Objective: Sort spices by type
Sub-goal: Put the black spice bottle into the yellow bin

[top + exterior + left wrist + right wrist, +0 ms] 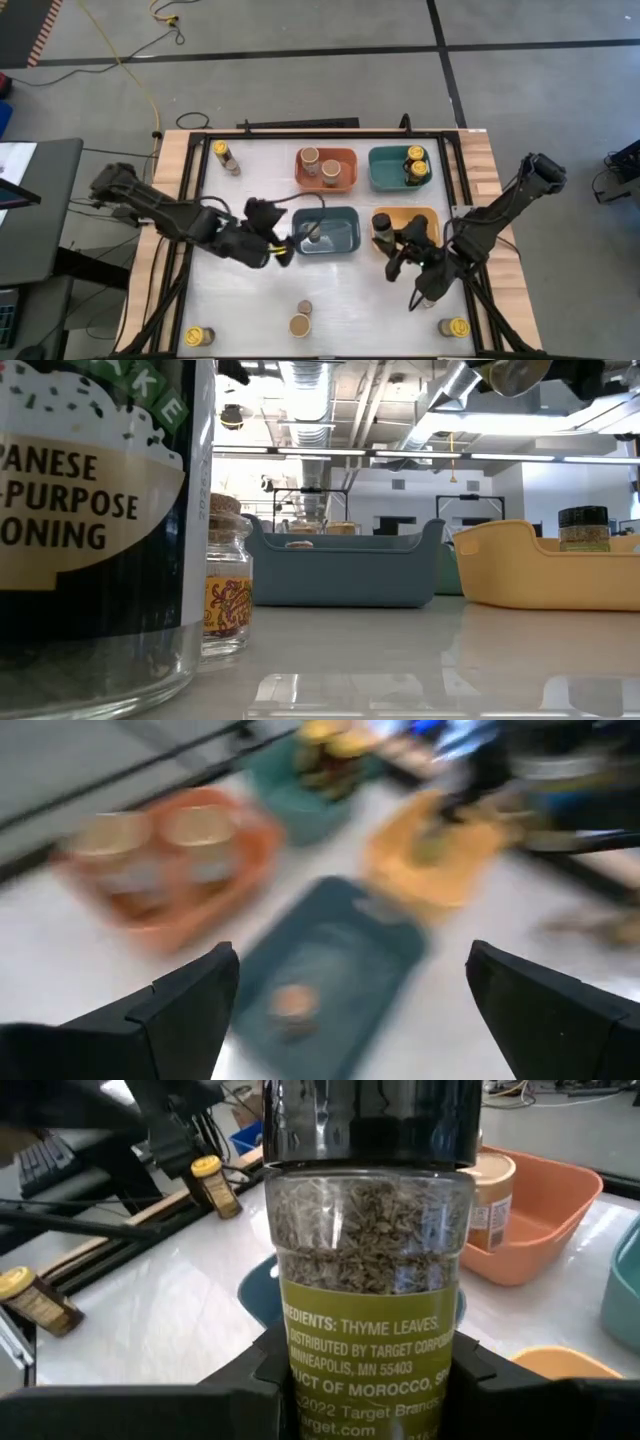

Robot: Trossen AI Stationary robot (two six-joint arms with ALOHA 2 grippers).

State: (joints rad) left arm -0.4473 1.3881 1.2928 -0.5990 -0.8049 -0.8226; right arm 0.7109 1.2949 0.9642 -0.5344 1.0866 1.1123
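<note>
The thyme jar [368, 1270], with its dark top, is gripped tight in the right tool [412, 262]. That tool is up off the table [350, 300], beside the yellow bin [428, 218].

The left tool [283, 245] is wide open with nothing in it, at the edge of the blue bin [342, 240]. One small jar with a brown top [314, 233] sits inside that bin.

Some sorting looks done. Two jars with tan lids [320, 163] stand in the orange bin [345, 158]. Two jars with yellow lids [416, 163] are in the teal bin [385, 168]. One dark-topped jar [382, 226] stands in the yellow bin.

Some jars are still out on the table: a yellow-lid jar near the far left corner [224, 155], two jars at the near edge in the middle [301, 319], and a yellow-lid jar at each near corner [200, 336] [454, 327].

I think the job is about half done. The thyme jar likely belongs with the other dark top.
</note>
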